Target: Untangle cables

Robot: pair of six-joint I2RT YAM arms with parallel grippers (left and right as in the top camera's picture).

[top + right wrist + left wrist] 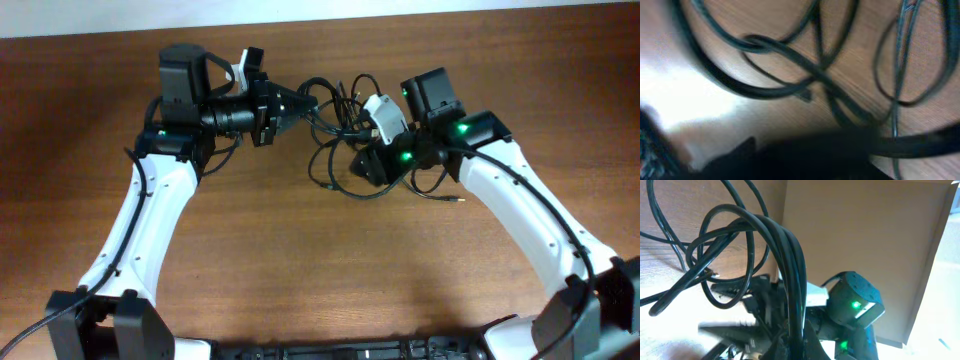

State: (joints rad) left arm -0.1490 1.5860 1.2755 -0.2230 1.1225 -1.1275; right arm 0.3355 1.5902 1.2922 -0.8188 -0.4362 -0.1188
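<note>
Cables (338, 118): thin black cords in a loose tangle of loops, on the far middle part of the table, between the two grippers. Some loops lie flat on the wood, others are lifted.
Table (300, 260): brown wood; it carries the cables, and both arms reach over it.
Left arm (140, 220): white with black joints; it comes from the near edge and bends right toward the tangle.
Right arm (530, 210): white with black joints, with green lights (462, 128) near the wrist; it bends left toward the tangle.
Left gripper (298, 102): at the left edge of the tangle. In the left wrist view a bunch of cords goes down between its fingers and arches up above it, so the claw is narrow and holds the cables.
Right gripper (366, 167): at the lower right side of the tangle, against the loops. The right wrist view is blurred and dark, but this claw is about half open.
Loose end (457, 200): one cord end with a small tip, lying on the wood beside the right arm.
Plug (804, 95): a small connector on a cord end, lying on the wood among the loops.
</note>
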